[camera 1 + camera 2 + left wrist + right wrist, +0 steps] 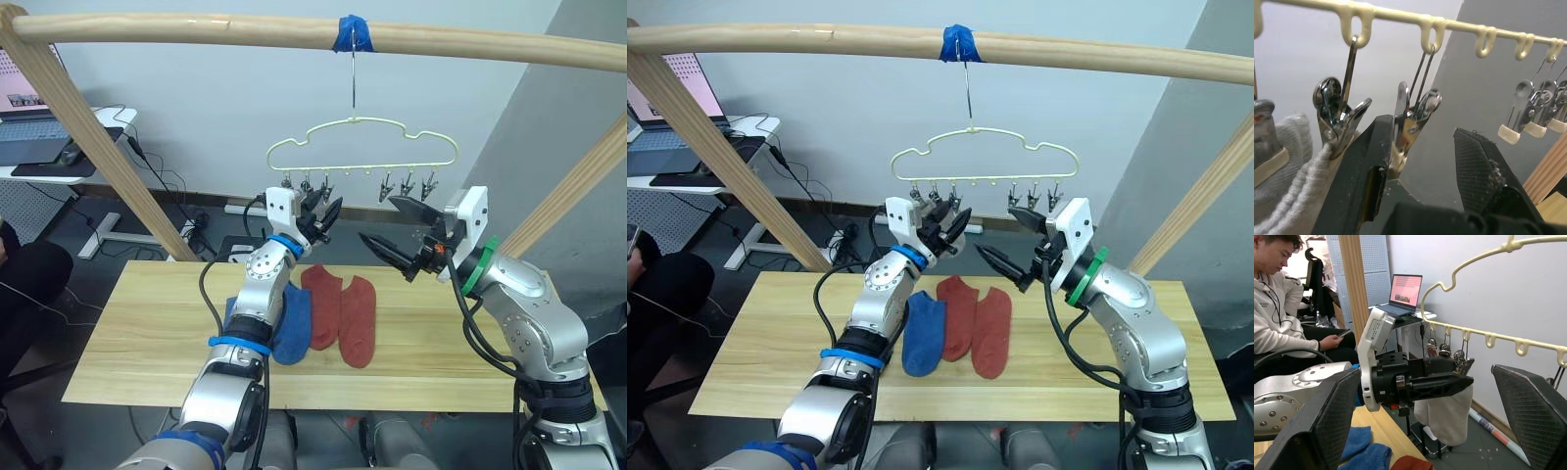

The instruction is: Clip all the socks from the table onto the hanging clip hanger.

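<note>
Pale-yellow clip hanger [363, 147] hangs just above both raised grippers, with grey socks [1288, 171] already clipped on it.

Left gripper [324, 217] is up at the hanger's left clips, fingers spread, with one metal clip [1410, 122] between them and a grey sock pinned in the clip just beside its left finger. Right gripper [397, 227] hovers just below the hanger's right clips, fingers spread wide and holding nothing. Below the grippers on the table [137, 333], blue socks [923, 331] and two rust red socks [977, 323] lie side by side, the blue ones under the left forearm.
</note>
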Robot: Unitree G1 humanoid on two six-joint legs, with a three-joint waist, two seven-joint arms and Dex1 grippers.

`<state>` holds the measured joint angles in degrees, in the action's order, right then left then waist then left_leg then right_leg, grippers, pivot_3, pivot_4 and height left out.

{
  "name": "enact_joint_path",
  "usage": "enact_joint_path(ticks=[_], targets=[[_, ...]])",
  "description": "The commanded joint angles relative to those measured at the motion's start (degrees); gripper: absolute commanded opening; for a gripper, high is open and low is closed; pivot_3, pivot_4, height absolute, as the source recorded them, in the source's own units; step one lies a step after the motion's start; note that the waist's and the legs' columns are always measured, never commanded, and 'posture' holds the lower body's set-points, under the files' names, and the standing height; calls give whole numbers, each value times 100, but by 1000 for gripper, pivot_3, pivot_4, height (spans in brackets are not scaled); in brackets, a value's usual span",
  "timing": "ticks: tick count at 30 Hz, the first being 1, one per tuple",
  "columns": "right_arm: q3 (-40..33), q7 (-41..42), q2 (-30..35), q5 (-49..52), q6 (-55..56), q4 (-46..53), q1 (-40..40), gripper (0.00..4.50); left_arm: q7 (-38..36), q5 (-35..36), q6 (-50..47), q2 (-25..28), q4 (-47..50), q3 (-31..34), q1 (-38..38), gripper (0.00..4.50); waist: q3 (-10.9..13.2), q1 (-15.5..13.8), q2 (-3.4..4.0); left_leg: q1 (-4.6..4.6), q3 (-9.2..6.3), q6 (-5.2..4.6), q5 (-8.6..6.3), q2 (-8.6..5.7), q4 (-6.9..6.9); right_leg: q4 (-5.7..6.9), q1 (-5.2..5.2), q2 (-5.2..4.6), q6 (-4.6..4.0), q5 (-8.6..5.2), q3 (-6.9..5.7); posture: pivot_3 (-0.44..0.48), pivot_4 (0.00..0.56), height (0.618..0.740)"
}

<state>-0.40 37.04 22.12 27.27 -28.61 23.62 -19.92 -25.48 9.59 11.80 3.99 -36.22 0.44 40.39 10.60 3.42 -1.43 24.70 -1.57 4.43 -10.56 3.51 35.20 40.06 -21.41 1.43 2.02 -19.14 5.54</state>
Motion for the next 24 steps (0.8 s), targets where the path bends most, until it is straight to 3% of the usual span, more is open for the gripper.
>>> enact_joint_path(ticks=[1,24], targets=[[-43,-45,26,103,37,239,-76,4500,20,-39,169,-42,59,23,184,2219,0,3,0,0,0,0,0,0,1,0,0,0,0,0,0,-102,135,740],[-30,-88,60,96,40,240,-60,4500,196,-73,287,-61,-259,126,424,2219,0,34,0,0,-1,0,0,0,4,4,1,0,0,0,0,-108,137,740]])
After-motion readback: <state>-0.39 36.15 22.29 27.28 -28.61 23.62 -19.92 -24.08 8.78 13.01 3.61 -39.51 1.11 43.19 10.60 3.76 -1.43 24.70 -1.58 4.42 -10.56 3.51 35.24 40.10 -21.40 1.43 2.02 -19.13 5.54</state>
